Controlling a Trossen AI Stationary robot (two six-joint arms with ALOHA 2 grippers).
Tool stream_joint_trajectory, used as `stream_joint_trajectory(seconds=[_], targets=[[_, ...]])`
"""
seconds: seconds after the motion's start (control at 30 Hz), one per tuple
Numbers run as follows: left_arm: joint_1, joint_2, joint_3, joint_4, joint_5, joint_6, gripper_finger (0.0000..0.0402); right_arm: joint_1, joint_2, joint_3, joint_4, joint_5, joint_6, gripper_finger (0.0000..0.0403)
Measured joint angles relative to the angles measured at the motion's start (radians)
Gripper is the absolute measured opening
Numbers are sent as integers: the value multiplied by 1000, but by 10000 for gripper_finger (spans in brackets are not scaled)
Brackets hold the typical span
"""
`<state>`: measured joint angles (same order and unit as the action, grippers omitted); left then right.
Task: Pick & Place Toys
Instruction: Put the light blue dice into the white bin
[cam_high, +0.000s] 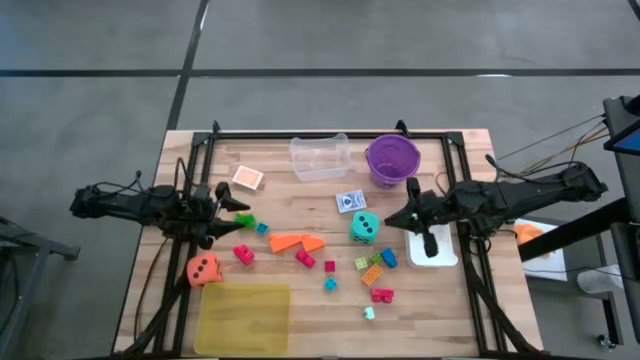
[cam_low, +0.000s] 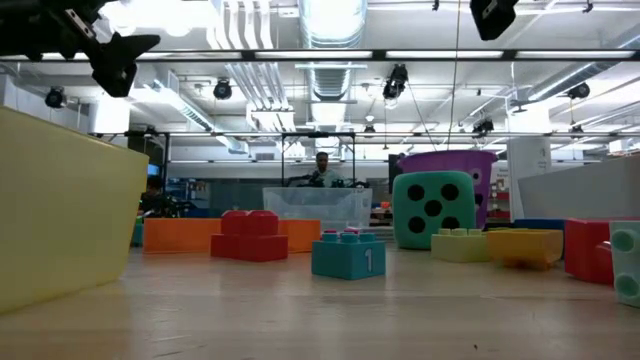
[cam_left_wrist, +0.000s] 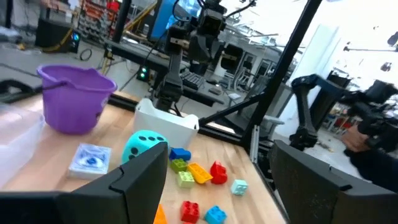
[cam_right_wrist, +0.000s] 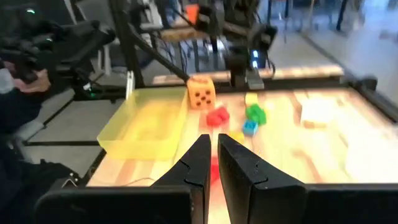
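Left end effector (cam_high: 222, 212) wide and empty near green brick (cam_high: 244, 219), right end effector (cam_high: 393, 219) closed beside teal die (cam_high: 364, 227)

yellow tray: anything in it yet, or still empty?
Empty. From above, the yellow tray shows only its bare floor; the right wrist view agrees. Bricks lie outside it on the table.

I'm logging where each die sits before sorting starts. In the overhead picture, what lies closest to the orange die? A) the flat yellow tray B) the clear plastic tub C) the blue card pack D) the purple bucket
A: the orange die sits just off a corner of the flat yellow tray, far from the items along the table's back edge.
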<state>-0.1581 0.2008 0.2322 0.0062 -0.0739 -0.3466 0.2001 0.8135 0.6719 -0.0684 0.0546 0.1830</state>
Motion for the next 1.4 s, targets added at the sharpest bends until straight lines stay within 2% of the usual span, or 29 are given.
stream_joint_trajectory(seconds=[0.2,0.3,0.47,0.63,0.73,0.87,1.0,1.1,1.4], targets=[[0,35,27,-8,-12,40,274,-2,97,113,-150,77,76,33],[0,54,32,-25,-12,41,274,-5,142,180,-229,78,96,61],[1,80,32,-26,-12,43,274,-10,245,312,-401,81,190,160],[0,85,34,-28,-11,39,274,-12,374,478,-549,80,74,269],[0,85,34,-49,20,28,274,-18,471,591,-699,79,53,317],[0,85,34,-91,69,7,274,-37,606,731,-880,81,40,362],[0,85,34,-106,71,-18,274,-56,723,819,-1000,123,17,374],[0,85,34,-106,71,-21,274,-65,775,839,-1021,128,-14,375],[0,85,34,-114,84,-21,274,-79,804,809,-1028,130,-23,375]])
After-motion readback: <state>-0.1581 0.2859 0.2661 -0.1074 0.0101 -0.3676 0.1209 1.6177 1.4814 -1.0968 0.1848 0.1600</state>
